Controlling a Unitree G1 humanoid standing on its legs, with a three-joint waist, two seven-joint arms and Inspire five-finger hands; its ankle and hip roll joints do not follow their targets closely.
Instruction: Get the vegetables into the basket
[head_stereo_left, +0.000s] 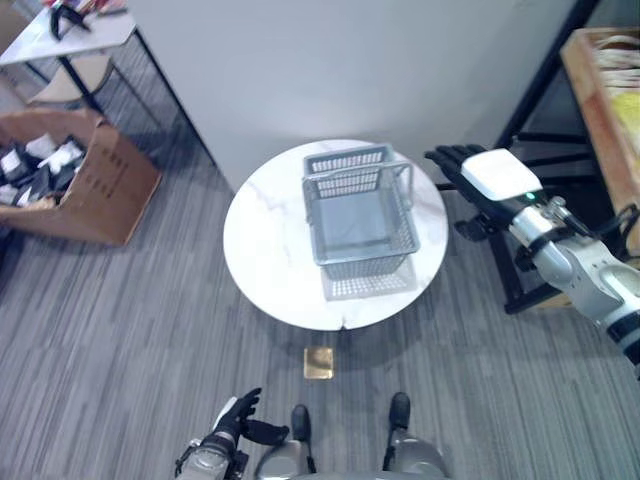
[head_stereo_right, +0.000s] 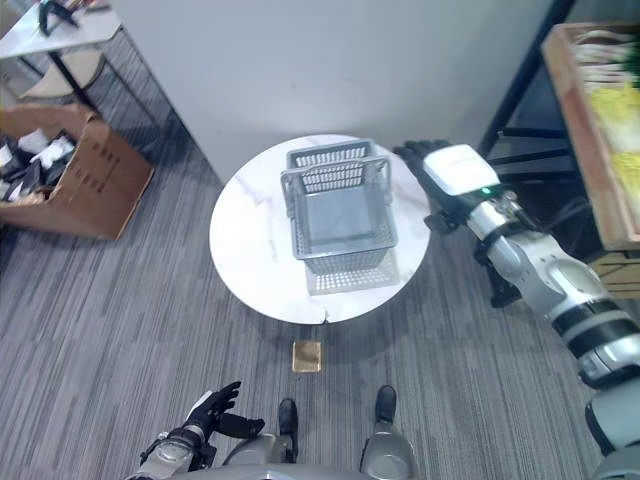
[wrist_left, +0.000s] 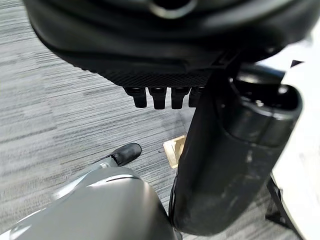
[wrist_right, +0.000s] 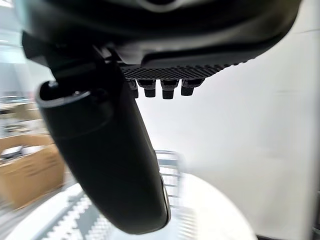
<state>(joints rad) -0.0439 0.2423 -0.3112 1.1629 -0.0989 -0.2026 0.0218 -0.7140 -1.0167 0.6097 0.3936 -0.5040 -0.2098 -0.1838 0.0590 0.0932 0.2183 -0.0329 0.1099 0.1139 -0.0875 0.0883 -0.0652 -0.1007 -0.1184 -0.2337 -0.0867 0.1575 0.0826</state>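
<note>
right hand (head_stereo_left: 480, 172) hovers open just beside the basket (head_stereo_left: 360, 225).

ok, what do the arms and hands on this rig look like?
Two silver-grey arms with black bands at the joints. The right hand is dark, with a white plate over its back carrying a small green light. The left hand is dark, also with a white plate over its back. In the wrist views, each palm has a fine textured black surface, short black fingers in a row, and a thick, smooth dark thumb.

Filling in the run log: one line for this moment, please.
basket: empty, on round table | right hand: open, raised beside basket | left hand: open, low, idle
</note>
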